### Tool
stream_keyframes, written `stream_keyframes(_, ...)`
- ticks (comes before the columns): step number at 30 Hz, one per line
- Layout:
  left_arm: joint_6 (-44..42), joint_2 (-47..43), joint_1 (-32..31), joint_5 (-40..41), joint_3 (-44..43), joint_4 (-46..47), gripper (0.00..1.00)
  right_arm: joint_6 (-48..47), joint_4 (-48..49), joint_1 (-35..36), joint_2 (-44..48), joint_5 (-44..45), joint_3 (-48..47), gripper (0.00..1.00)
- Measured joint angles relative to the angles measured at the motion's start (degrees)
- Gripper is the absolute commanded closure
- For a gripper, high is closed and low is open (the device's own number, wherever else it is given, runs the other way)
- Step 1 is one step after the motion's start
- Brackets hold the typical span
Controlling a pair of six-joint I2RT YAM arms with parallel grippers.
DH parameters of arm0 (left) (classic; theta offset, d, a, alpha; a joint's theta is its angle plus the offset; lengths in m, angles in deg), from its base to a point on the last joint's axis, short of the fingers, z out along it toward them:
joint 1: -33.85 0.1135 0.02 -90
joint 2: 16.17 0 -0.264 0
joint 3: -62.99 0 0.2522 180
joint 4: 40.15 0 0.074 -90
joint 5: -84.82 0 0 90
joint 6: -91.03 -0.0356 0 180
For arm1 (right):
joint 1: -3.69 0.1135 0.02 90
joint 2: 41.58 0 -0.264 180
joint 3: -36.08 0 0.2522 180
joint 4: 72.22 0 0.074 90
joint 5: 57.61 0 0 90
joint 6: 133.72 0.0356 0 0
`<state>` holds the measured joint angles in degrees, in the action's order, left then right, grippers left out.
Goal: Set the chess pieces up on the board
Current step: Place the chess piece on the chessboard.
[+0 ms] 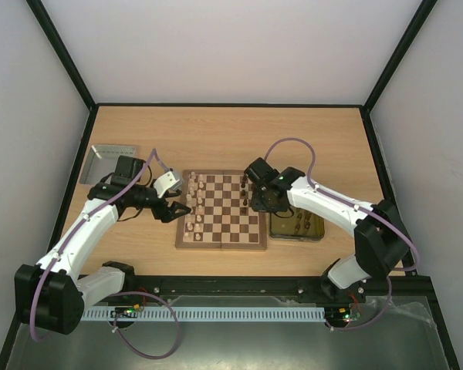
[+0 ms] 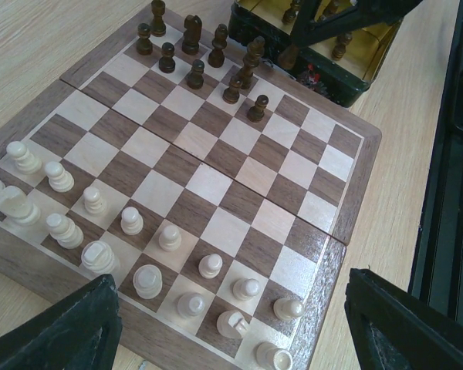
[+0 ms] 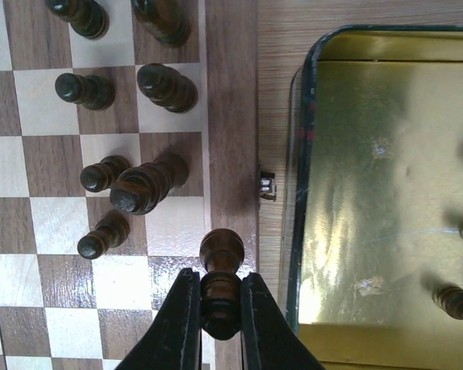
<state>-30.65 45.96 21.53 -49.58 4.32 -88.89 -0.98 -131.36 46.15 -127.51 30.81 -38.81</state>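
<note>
- Right gripper (image 3: 220,287) pinches a dark brown chessman (image 3: 221,250) at its waist. Both fingers press tight against it, and its rounded base pokes out past the tips.
- The held piece hangs over the right margin of the board (image 3: 230,116), where the outermost squares meet the brown frame.
- Just beyond it, several dark pieces (image 3: 166,86) stand on the two outer files. One of them is taller and thicker than its neighbours.
- A small metal clasp (image 3: 268,186) sits on the outer edge of the frame, near the held piece.
- A yellow tray (image 3: 297,154) with a dark rim lies just beside that edge, with a narrow strip of table (image 1: 231,131) between them. A few more dark chessmen show inside it, at the edge of the right wrist view.
- Left gripper (image 2: 231,308) is spread wide with nothing between its fingers. It is raised over the opposite edge of the board.
- Cream pieces (image 2: 131,220) stand in two rough rows along that edge, directly ahead of the left fingers. The dark group sits at the far side in this view.
- From overhead, the board sits mid-table between the two arms, cream men on its left side and dark men on its right.
- A silver tray (image 1: 108,162) lies at the far left of the table, well apart from the board.
</note>
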Motion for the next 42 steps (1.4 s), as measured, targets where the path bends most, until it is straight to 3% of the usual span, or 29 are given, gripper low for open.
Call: stream_keyframes(42, 0.0, 0.0, 0.0, 0.5, 0.4, 0.8, 0.2, 1.2, 4.2, 3.1, -5.8, -0.7, -0.2, 0.98)
